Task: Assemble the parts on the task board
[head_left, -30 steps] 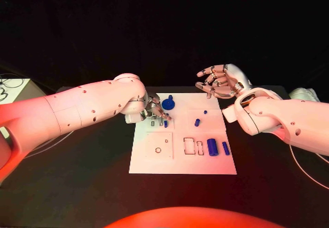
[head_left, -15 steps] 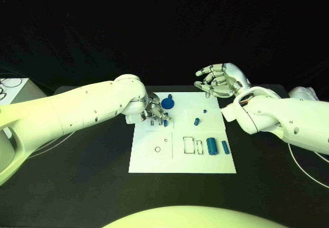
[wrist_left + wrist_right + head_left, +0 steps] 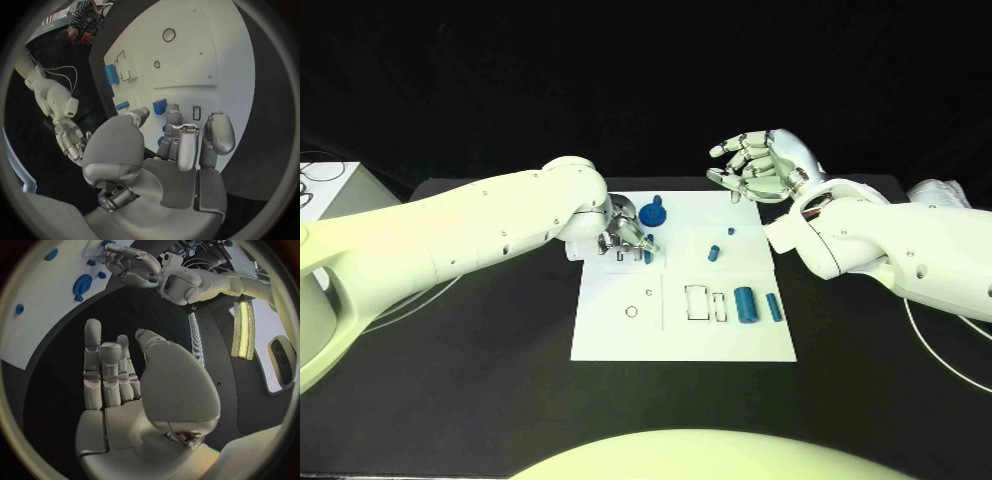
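Note:
The white task board (image 3: 620,340) lies in the middle of the table. My left hand (image 3: 625,236) is low over its far left part, thumb and a finger still open around a small blue part (image 3: 648,257) (image 3: 160,106) that stands beside a narrow slot (image 3: 197,113). A blue round part with a knob (image 3: 655,213) (image 3: 82,286) sits just beyond the hand. Two small blue parts (image 3: 714,254) (image 3: 731,232) lie mid-board. A blue cylinder (image 3: 746,301) and a slim blue part (image 3: 773,308) lie at the right. My right hand (image 3: 759,170) (image 3: 119,385) hangs above the board's far right corner, fingers spread, holding nothing.
Rectangular slots (image 3: 697,302) and small round holes (image 3: 633,312) are cut into the board's near half. A pale box with cables (image 3: 326,185) stands at the table's far left. Black table surrounds the board on all sides.
The left hand's fingers have shifted very slightly at the small blue part. The right hand stays raised, and the other parts have not moved.

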Motion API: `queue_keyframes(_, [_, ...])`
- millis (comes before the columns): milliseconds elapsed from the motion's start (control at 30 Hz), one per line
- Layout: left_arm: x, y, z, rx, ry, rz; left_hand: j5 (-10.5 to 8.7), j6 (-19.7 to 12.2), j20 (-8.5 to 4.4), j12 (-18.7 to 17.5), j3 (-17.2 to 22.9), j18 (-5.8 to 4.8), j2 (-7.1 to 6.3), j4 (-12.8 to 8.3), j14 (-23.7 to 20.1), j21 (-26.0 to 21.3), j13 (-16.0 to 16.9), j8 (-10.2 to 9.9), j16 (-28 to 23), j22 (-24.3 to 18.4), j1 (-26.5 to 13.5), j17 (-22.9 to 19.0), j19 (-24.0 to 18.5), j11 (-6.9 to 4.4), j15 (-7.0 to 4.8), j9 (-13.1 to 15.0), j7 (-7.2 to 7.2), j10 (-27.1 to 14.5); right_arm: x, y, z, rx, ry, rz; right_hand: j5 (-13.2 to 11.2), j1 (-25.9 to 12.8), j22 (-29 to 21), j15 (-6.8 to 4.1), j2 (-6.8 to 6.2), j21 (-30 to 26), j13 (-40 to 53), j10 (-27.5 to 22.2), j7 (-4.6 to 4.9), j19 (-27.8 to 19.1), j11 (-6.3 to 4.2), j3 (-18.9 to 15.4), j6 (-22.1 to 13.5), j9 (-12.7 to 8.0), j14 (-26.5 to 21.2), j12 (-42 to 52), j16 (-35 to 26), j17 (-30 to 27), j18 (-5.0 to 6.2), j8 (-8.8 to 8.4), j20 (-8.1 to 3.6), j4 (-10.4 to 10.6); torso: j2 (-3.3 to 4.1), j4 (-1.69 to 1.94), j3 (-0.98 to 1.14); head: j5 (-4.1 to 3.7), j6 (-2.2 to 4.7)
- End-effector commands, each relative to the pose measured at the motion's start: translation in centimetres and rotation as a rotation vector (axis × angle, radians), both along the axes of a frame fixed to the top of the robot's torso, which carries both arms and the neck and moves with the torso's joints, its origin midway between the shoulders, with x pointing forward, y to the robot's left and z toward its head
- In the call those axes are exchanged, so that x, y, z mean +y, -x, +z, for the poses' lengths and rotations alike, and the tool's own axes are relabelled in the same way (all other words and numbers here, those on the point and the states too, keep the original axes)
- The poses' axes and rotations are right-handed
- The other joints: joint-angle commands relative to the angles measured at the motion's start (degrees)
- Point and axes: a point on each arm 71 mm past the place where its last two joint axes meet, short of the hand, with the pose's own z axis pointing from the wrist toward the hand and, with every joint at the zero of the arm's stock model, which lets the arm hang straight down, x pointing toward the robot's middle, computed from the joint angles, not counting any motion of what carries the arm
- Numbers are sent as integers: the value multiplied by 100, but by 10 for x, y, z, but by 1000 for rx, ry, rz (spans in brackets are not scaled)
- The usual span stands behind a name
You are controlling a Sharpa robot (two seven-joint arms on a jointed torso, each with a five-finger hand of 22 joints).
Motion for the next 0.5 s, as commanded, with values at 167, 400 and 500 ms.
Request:
queue_keyframes(167, [-3, 1, -1, 11, 14, 1, 5, -46, 2, 27, 37, 56, 48, -26, 281, 5, 40, 37, -5, 32, 100, 820, -12, -15, -22, 37, -17, -5, 2, 0, 0, -6, 4, 22, 31, -3, -18, -5, -63, -48, -14, -28, 20, -6, 13, 37, -14, -5, -51, -22, -35, -11, 67, 44, 9, 3, -5, 4, 0, -12, -18])
queue_keyframes(400, [-3, 0, -1, 9, 16, 5, 6, -56, -1, 43, 108, 57, 126, -39, 284, 7, 61, 63, 0, 34, 205, 828, -13, -22, -28, 101, -26, 5, 3, 1, 0, -6, 5, 24, 34, -11, -28, -4, -57, -57, -21, -28, 21, -4, 14, 41, -12, -5, -52, -22, -46, -11, 66, 48, 10, 8, -8, 2, -1, -11, -29])
queue_keyframes(500, [-4, 0, -1, 9, 18, 5, 4, -63, -3, 45, 137, 56, 151, -51, 284, 9, 63, 69, 0, 39, 246, 829, -11, -25, -30, 121, -29, 3, 3, 1, 0, -6, 5, 25, 37, -13, -34, -4, -54, -62, -25, -29, 20, -3, 14, 44, -10, -4, -53, -23, -54, -13, 66, 50, 11, 9, -3, 6, -2, -17, -34])
